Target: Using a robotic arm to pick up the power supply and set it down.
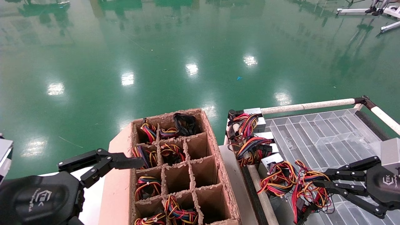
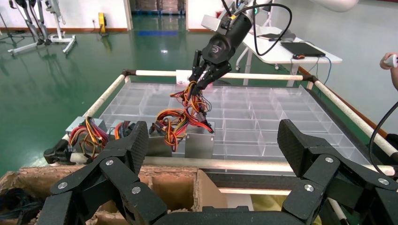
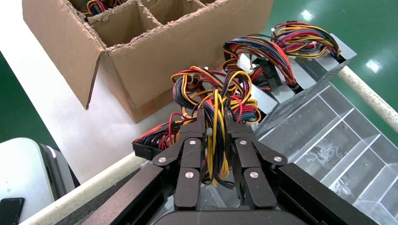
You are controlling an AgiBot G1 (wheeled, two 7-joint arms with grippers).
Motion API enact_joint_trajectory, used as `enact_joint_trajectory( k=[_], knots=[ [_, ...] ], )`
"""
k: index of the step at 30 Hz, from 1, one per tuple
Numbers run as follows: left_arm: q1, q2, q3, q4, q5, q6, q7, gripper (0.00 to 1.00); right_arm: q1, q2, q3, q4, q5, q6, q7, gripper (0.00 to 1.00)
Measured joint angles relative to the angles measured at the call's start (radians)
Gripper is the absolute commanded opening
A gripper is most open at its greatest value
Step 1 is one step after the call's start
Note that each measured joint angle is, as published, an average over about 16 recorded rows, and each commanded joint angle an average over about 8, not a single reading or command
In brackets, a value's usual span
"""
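Observation:
My right gripper (image 1: 322, 178) is shut on the red, yellow and black wire bundle (image 1: 307, 187) of a power supply over the tray's left part. In the right wrist view the wires (image 3: 215, 140) run between that gripper's (image 3: 215, 117) fingers. In the left wrist view the right gripper (image 2: 205, 78) holds the wires above a small grey box, the power supply (image 2: 199, 146), which stands by the tray's edge. My left gripper (image 1: 106, 164) hangs open and empty beside the cardboard box; its fingers (image 2: 133, 145) are spread wide.
A cardboard box (image 1: 215, 150) with divider cells holds several wired power supplies (image 1: 147, 186). To its right is a clear compartment tray (image 1: 328, 137) in a white tube frame (image 1: 309, 105). More power supplies (image 1: 251, 125) line the tray's left edge.

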State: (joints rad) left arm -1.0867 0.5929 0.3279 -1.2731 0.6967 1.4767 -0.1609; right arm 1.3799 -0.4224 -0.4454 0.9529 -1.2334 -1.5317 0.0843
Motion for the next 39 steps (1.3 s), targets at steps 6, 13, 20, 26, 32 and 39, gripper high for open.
enact_joint_trajectory(
  k=[6, 13, 20, 26, 32, 39],
  knots=[
    [0.000, 0.000, 0.000, 0.000, 0.000, 0.000, 0.000, 1.00, 0.001, -0.001, 0.000, 0.000, 0.005, -0.003, 0.002, 1.00],
    [0.000, 0.000, 0.000, 0.000, 0.000, 0.000, 0.000, 1.00, 0.007, -0.005, 0.000, -0.002, 0.022, -0.014, 0.008, 1.00],
    [0.000, 0.000, 0.000, 0.000, 0.000, 0.000, 0.000, 1.00, 0.012, -0.013, 0.002, -0.030, 0.076, -0.031, 0.016, 1.00],
    [0.000, 0.000, 0.000, 0.001, 0.000, 0.000, 0.000, 1.00, 0.009, -0.020, 0.006, -0.062, 0.141, -0.041, 0.022, 1.00],
    [0.000, 0.000, 0.001, 0.001, -0.001, 0.000, 0.001, 1.00, -0.006, -0.031, 0.014, -0.068, 0.198, -0.043, 0.028, 1.00],
    [0.000, 0.000, 0.001, 0.001, -0.001, 0.000, 0.001, 1.00, -0.038, -0.047, 0.030, -0.033, 0.240, -0.035, 0.035, 1.00]
  ],
)
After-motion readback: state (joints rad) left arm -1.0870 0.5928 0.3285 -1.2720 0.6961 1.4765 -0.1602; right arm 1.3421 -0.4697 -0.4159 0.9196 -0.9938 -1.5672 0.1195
